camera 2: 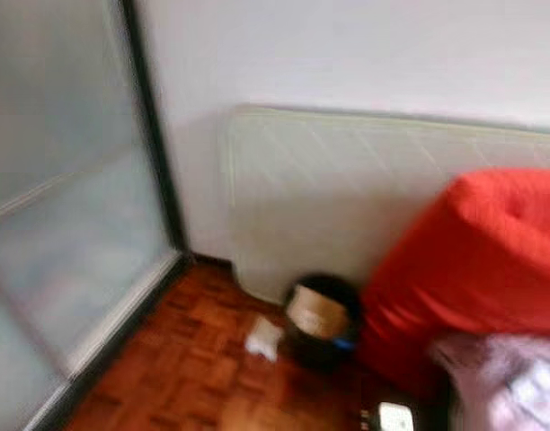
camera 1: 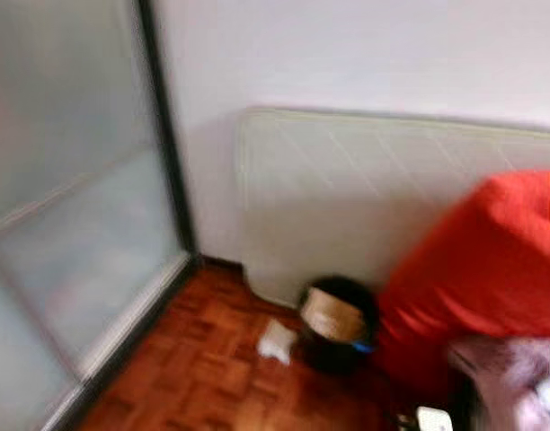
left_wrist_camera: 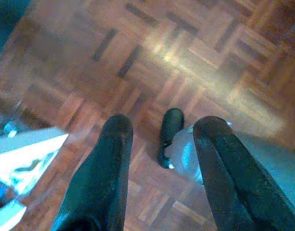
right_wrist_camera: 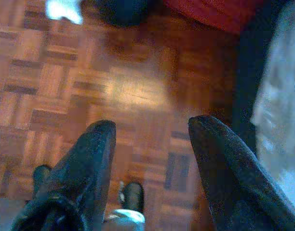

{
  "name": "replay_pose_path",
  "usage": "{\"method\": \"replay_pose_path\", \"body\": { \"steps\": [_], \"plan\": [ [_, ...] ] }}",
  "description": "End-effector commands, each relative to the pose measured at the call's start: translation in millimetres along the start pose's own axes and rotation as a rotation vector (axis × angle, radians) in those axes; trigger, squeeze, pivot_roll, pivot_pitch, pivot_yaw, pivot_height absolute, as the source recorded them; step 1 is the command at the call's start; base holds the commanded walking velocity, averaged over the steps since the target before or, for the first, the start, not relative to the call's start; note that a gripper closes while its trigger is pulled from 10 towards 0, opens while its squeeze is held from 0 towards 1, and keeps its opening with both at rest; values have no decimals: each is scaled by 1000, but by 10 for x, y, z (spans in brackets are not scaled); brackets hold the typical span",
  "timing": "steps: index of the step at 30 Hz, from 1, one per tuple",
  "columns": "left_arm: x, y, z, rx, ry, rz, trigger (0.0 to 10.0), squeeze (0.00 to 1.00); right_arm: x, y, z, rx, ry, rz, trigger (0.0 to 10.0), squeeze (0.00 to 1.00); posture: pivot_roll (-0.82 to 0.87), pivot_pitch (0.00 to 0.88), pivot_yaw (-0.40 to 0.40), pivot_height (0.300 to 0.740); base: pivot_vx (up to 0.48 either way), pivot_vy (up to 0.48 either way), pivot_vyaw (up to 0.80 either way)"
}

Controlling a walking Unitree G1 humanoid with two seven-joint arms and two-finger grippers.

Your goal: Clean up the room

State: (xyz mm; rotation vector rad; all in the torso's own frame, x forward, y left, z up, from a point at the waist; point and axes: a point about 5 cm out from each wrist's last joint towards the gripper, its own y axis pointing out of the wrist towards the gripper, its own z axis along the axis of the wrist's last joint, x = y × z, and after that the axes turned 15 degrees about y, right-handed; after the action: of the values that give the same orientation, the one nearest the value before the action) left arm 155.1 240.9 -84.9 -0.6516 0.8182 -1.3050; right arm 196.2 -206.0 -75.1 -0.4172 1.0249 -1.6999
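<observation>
We can read no writing anywhere; the head views are blurred. A black bin (camera 1: pixel 340 325) holding a brown paper bag (camera 1: pixel 331 315) stands on the parquet floor (camera 1: pixel 203 368) against a pale mattress (camera 1: pixel 383 189) leaning on the wall, and a white crumpled scrap (camera 1: pixel 278 341) lies just beside the bin. A red cover (camera 1: pixel 491 260) crowds in at the bin's right, a frosted glass door (camera 1: pixel 77 224) at the left. Our left gripper (left_wrist_camera: pixel 162 130) hangs over bare parquet, fingers spread and holding nothing; our right gripper (right_wrist_camera: pixel 152 130) likewise, with the scrap and bin well ahead of it
</observation>
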Motion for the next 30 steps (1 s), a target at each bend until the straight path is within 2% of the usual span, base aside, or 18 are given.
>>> {"method": "replay_pose_path", "body": {
  "steps": [1, 9, 11, 16, 21, 24, 27, 30],
  "plan": [
    [14, 14, 66, 20, 7, -4, 10000, 0, 12, -1, -2, -3, 8, -8, 10000, 0, 73, 0, -31, 740, 0, 0, -788],
    [-71, 3, 56, 21, 38, -5, 10000, 0, -19, 3, -16, -10, 19, -6, 10000, 0, 79, 0, -17, 740, 0, 0, -788],
    [-108, -2, 53, 18, 87, 5, 10000, 0, -61, 7, -34, -13, 19, 4, 10000, 0, 84, 0, 2, 740, 0, -131, -784],
    [-63, 1, 47, 14, 106, -12, 10000, 0, -118, 11, -63, -13, 44, 4, 10000, 0, 64, 0, 24, 740, 0, -177, -781],
    [5, 11, 72, 25, 104, -25, 10000, 0, -43, 7, -25, -14, 25, -6, 10000, 0, 67, 0, -3, 740, 0, 0, -781],
    [131, 8, 19, 14, 100, -48, 10000, 0, 44, -3, 21, -2, 1, -14, 10000, 0, 39, 0, -35, 740, 0, 0, -779],
    [231, 6, -8, 7, 106, -74, 10000, 0, 136, -16, 48, 8, -2, -39, 10000, 0, 2, 0, -25, 740, 0, 0, -773],
    [275, 6, 0, 9, 214, -136, 10000, 0, 190, -28, 40, 31, 59, -77, 10000, 0, -45, 17, 42, 740, 0, 0, -769]
  ]
}}
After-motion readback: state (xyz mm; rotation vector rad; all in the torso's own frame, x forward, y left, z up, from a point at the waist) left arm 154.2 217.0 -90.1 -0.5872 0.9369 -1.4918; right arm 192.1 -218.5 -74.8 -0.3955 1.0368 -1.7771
